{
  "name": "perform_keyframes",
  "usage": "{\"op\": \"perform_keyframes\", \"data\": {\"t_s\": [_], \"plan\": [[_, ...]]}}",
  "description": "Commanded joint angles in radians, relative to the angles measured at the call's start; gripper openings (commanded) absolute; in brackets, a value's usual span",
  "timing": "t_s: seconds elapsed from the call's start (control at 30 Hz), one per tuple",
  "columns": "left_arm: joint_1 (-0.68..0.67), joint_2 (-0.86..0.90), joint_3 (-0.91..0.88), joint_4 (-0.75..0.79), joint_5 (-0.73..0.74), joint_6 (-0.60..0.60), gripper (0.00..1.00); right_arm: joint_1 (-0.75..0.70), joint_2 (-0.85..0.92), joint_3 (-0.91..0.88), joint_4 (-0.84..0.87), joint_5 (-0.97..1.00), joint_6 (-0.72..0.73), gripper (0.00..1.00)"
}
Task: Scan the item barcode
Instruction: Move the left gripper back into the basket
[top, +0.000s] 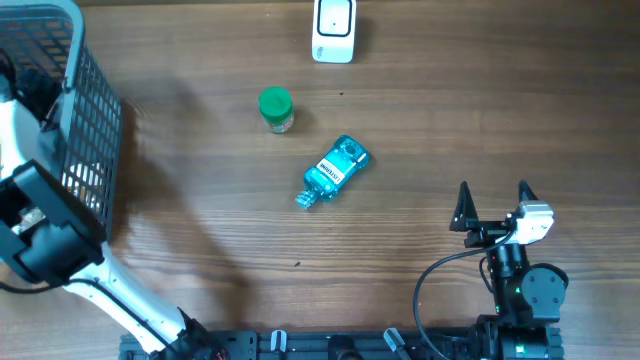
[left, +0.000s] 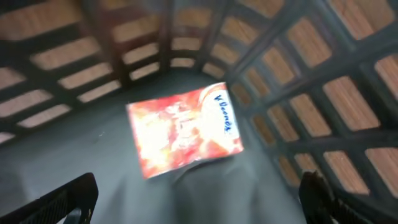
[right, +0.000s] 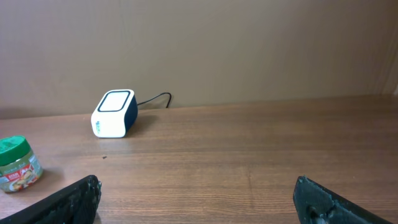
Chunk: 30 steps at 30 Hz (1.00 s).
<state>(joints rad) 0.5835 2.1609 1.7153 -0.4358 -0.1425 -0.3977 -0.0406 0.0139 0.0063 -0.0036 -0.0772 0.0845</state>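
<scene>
**Bench stock, listed left to right from the scanner**

1. Basket (top: 95, 130). Dark slotted plastic, at the bench's (top: 220, 260) left edge, well to the left of the scanner (top: 333, 28). The left arm reaches down into it.

2. Left pincer (left: 198, 190). Inside the basket, jaws wide, holding nothing. It is far nearer the packet than the right arm is.

3. Packet (left: 185, 129). Red-and-white tissue pack, flat on the basket floor, so as far left of the scanner as anything here. This looks like the item in hand. It lies just ahead of the left pincer and centred between the two fingers. Its long axis runs roughly finger to finger, a little skewed. A grip across the short side would probably need a wrist turn first.

4. Jar (top: 276, 109). Green lid, upright, near the scanner, to its left and toward the robot.

5. Bottle (top: 335, 170). Blue, on its side, straight out from the scanner toward the robot, beyond the jar. It lies on a diagonal, with the cap end nearer the robot.

6. Scanner. White, at the far edge of the bench, its cable trailing behind.

7. Right pincer (top: 493, 200). Well to the right of the scanner on the robot's side, jaws wide, empty, clear of all stock.
</scene>
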Motion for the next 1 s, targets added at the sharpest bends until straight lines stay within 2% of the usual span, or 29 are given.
{"op": "perform_keyframes", "data": {"t_s": [0.0,0.6,0.7,0.8,0.83,0.87,0.97], "plan": [[-0.011,0.052,0.000,0.040,-0.091,-0.058,1.00,-0.003,0.000,0.000,0.003,0.010,-0.006,1.00],[-0.012,0.200,0.000,0.231,-0.117,-0.063,1.00,-0.003,0.000,0.000,0.003,0.010,-0.006,1.00],[-0.012,0.200,0.000,0.227,-0.117,-0.063,0.87,-0.003,0.000,0.000,0.003,0.010,-0.006,1.00],[-0.012,0.200,0.000,0.212,-0.117,-0.063,0.61,-0.003,0.000,0.000,0.003,0.010,-0.006,1.00],[-0.012,0.200,0.000,0.200,-0.117,-0.063,0.50,-0.003,0.000,0.000,0.003,0.010,-0.006,1.00],[-0.012,0.200,0.000,0.192,-0.117,-0.063,0.48,-0.003,0.000,0.000,0.003,0.010,-0.006,1.00],[-0.012,0.193,0.000,0.151,-0.117,-0.063,0.52,-0.003,0.000,0.000,0.003,0.010,-0.006,1.00]]}}
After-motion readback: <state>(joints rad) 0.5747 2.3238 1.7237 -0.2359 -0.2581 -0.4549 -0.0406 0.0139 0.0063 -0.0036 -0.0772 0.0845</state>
